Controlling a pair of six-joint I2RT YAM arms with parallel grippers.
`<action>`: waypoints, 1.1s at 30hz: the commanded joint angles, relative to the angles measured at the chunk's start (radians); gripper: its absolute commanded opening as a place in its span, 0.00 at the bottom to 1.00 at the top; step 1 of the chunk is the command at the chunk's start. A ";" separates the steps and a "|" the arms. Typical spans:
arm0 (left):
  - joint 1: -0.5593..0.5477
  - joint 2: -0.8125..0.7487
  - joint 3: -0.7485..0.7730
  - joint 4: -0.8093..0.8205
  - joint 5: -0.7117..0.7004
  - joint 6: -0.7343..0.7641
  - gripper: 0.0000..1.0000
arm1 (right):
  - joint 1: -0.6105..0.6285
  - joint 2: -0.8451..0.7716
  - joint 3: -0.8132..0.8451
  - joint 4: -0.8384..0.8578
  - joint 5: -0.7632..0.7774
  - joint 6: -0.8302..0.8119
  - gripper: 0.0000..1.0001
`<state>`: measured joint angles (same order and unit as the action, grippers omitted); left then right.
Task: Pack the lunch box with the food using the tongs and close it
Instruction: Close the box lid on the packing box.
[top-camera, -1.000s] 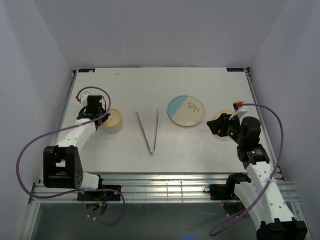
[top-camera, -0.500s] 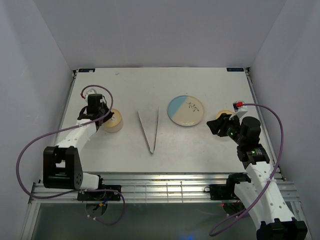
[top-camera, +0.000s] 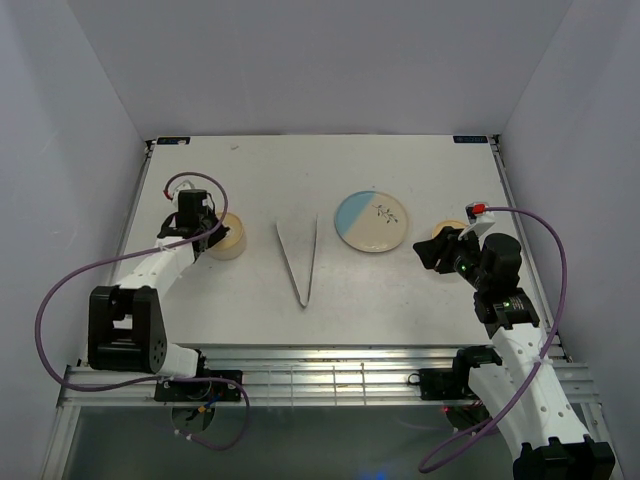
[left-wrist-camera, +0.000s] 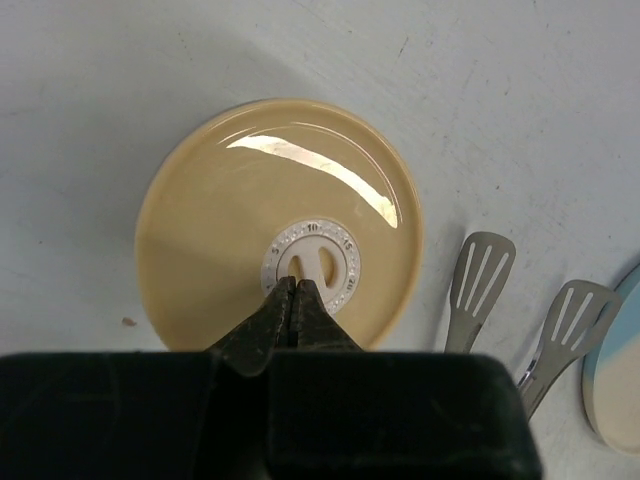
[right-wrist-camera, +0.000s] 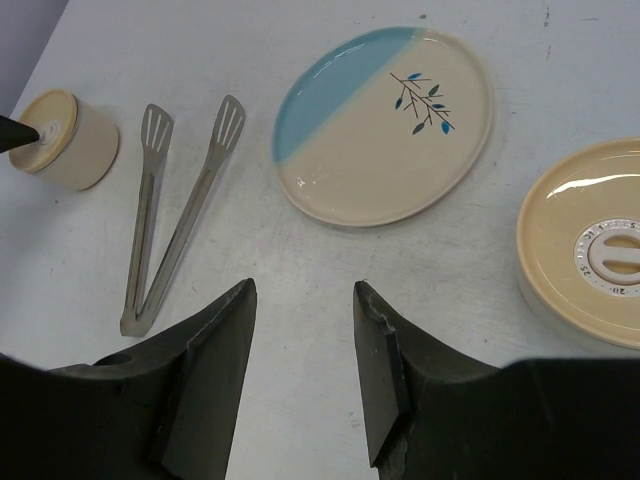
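Observation:
A round cream lunch box (left-wrist-camera: 280, 220) with a shut lid and a white dial in its middle stands at the table's left (top-camera: 226, 238). My left gripper (left-wrist-camera: 292, 283) is shut, its tips resting at the near edge of that dial, with nothing seen between them. The silver tongs (top-camera: 298, 262) lie in a V on the table's middle, their slotted ends (left-wrist-camera: 482, 275) just right of the box. My right gripper (right-wrist-camera: 304, 287) hangs open and empty over bare table, near the plate. The food is out of view.
A blue-and-white plate (right-wrist-camera: 385, 125) with a twig print lies bare right of the tongs (right-wrist-camera: 170, 230). A second cream lidded container (right-wrist-camera: 590, 250) stands at the far right, beside my right wrist (top-camera: 450, 232). White walls enclose the table.
My left wrist has shifted slightly to the right, over the left box's lid. The right arm, tongs and plate have not moved.

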<state>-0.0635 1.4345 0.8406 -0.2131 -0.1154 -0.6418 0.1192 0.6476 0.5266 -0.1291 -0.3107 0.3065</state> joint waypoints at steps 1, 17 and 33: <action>-0.006 -0.111 0.070 -0.115 -0.030 0.022 0.00 | 0.005 -0.012 0.012 0.026 -0.004 -0.010 0.50; 0.215 -0.039 0.052 -0.094 0.129 0.041 0.69 | 0.005 -0.014 0.016 0.025 -0.024 -0.015 0.52; 0.119 -0.006 -0.133 0.073 0.065 -0.071 0.76 | 0.141 0.096 0.119 0.117 -0.028 0.115 0.89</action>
<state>0.0547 1.4189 0.7395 -0.1558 0.0154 -0.6857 0.1844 0.7036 0.5682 -0.1120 -0.3496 0.3676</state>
